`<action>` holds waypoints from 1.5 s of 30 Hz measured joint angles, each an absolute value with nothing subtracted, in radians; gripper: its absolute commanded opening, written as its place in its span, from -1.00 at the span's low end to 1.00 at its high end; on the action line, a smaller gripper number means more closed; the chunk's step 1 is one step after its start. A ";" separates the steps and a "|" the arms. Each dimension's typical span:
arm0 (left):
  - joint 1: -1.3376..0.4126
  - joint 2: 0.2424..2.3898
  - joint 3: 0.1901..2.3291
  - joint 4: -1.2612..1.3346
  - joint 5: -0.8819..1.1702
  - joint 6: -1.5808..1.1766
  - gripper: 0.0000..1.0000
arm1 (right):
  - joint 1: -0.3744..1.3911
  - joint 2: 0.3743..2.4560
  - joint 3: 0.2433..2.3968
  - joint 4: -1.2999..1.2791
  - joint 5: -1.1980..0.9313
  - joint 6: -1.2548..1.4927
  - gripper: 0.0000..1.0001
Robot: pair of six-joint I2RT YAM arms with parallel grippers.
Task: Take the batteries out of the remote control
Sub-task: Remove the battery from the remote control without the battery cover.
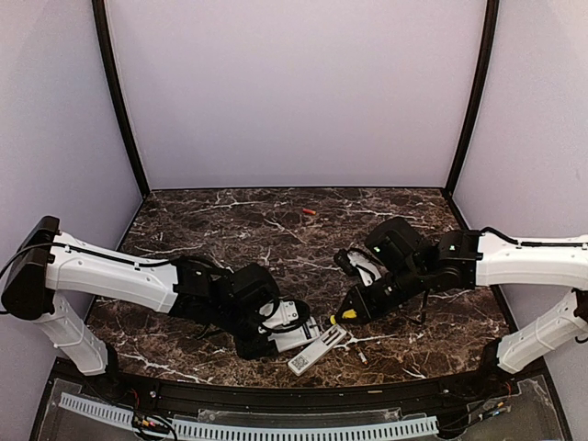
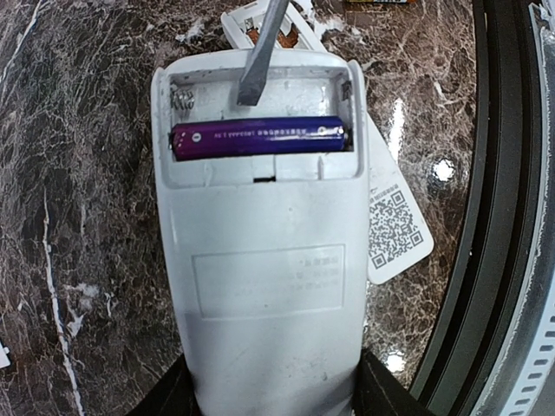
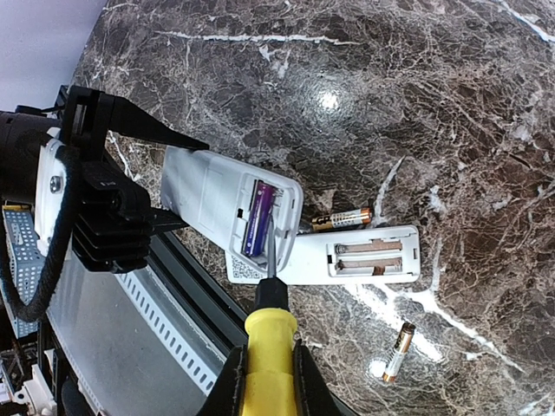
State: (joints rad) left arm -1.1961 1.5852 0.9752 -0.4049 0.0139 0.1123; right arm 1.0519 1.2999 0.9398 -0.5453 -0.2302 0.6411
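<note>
My left gripper [image 2: 273, 392] is shut on the lower end of a white remote [image 2: 260, 286] lying back-up with its compartment open. One purple battery [image 2: 260, 139] lies in the lower slot; the upper slot is empty. My right gripper [image 3: 267, 381] is shut on a yellow-handled screwdriver [image 3: 270, 334], whose blade [image 2: 260, 61] reaches into the empty slot beside the purple battery [image 3: 258, 218]. In the top view both grippers meet at the table's near edge, left gripper [image 1: 268, 342] and right gripper [image 1: 360, 306].
A second white remote [image 3: 355, 257] with an empty compartment and a QR label lies under the held one. Two loose black-and-gold batteries [image 3: 342, 219] [image 3: 397, 353] lie beside it. A reddish battery [image 1: 310, 211] lies at the far centre. The black table rim [image 2: 486, 260] runs close by.
</note>
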 measured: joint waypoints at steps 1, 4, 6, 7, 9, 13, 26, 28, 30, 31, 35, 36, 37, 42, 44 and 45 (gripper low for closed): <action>-1.196 1.585 0.975 -0.405 0.014 0.112 -0.34 | 1.052 1.300 0.940 -0.545 -0.231 0.641 -1.00; -1.196 1.585 0.975 -0.405 0.014 0.112 -0.35 | 1.052 1.303 0.938 -0.537 -0.237 0.641 -1.00; -1.196 1.585 0.975 -0.405 0.014 0.113 -0.36 | 1.052 1.309 0.927 -0.517 -0.246 0.644 -1.00; -1.196 1.585 0.975 -0.407 0.014 0.113 -0.36 | 1.052 1.311 0.919 -0.507 -0.251 0.645 -1.00; -1.196 1.585 0.972 -0.410 0.015 0.115 -0.36 | 1.052 1.311 0.901 -0.483 -0.263 0.647 -1.00; -1.196 1.584 0.965 -0.413 0.019 0.120 -0.37 | 1.044 1.311 0.863 -0.429 -0.294 0.660 -1.00; -1.196 1.534 0.920 -0.404 0.041 0.116 -0.39 | 0.938 1.276 0.667 -0.154 -0.514 0.776 -1.00; -1.196 1.531 0.916 -0.396 0.043 0.116 -0.39 | 0.920 1.264 0.652 -0.136 -0.544 0.791 -1.00; -1.196 1.529 0.915 -0.390 0.044 0.115 -0.39 | 0.900 1.247 0.640 -0.118 -0.582 0.805 -1.00; -1.196 1.528 0.914 -0.382 0.045 0.115 -0.39 | 0.893 1.239 0.639 -0.109 -0.595 0.810 -1.00; -1.196 1.525 0.913 -0.360 0.045 0.110 -0.40 | 0.873 1.199 0.637 -0.063 -0.651 0.830 -1.00; -1.196 1.524 0.913 -0.356 0.045 0.109 -0.40 | 0.870 1.195 0.637 -0.054 -0.659 0.833 -1.00; -1.196 1.523 0.913 -0.352 0.045 0.108 -0.40 | 0.869 1.193 0.637 -0.047 -0.663 0.835 -1.00; -1.196 1.523 0.913 -0.346 0.044 0.104 -0.41 | 0.868 1.185 0.652 -0.129 -0.637 0.809 -1.00; -1.196 1.523 0.912 -0.346 0.044 0.102 -0.41 | 0.868 1.173 0.678 -0.205 -0.605 0.784 -1.00; -1.196 1.523 0.910 -0.346 0.044 0.102 -0.41 | 0.867 1.168 0.693 -0.237 -0.592 0.771 -1.00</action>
